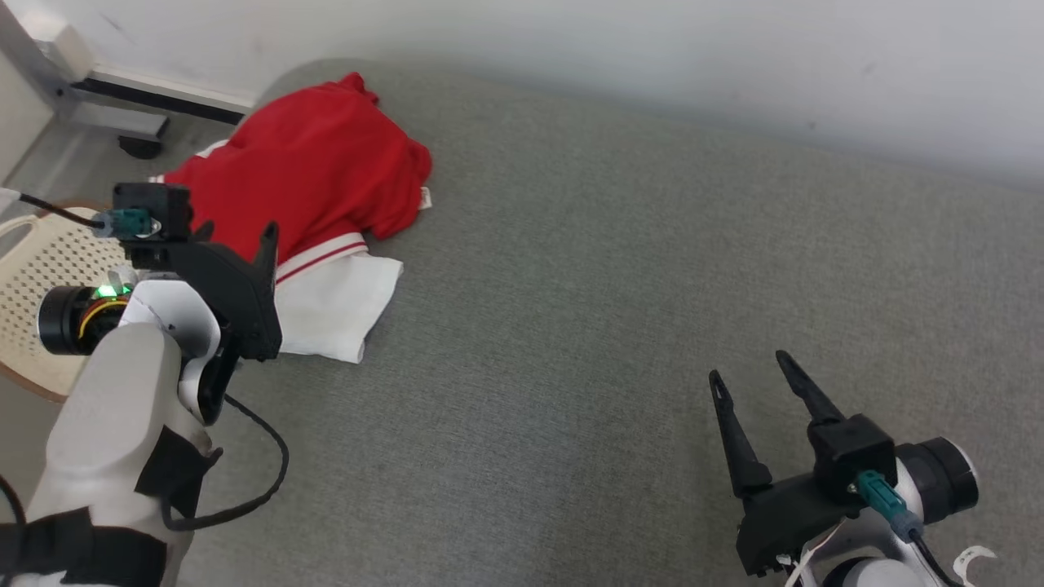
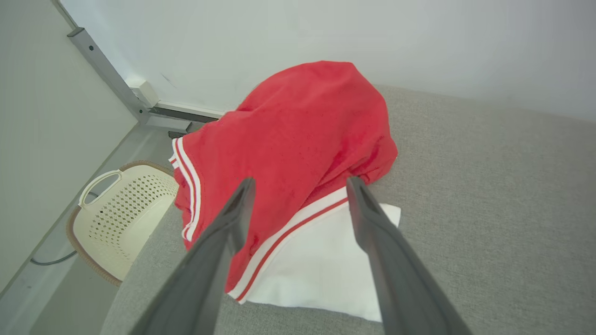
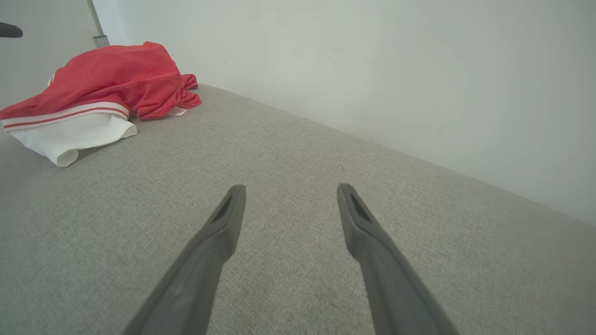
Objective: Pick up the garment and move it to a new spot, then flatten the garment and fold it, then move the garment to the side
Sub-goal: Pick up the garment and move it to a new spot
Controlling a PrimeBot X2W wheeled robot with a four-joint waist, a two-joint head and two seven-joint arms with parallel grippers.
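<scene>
A red garment [image 1: 310,175] with a white lower part and red-and-white striped trim lies crumpled at the far left corner of the grey cushion [image 1: 587,326]. It also shows in the left wrist view as garment [image 2: 288,139] and at the upper left of the right wrist view as garment [image 3: 98,83]. My left gripper [image 1: 236,232] hovers open just short of the garment's near edge; in its own view the left gripper [image 2: 300,184] frames the striped hem, holding nothing. My right gripper [image 1: 750,367] stands open and empty over bare cushion at the lower right, right gripper [image 3: 286,188].
A cream perforated basket [image 1: 41,269] sits on the floor left of the cushion, basket [image 2: 121,209]. A metal frame leg [image 1: 106,106] stands by the wall behind. The white wall [image 1: 652,49] borders the cushion's far edge.
</scene>
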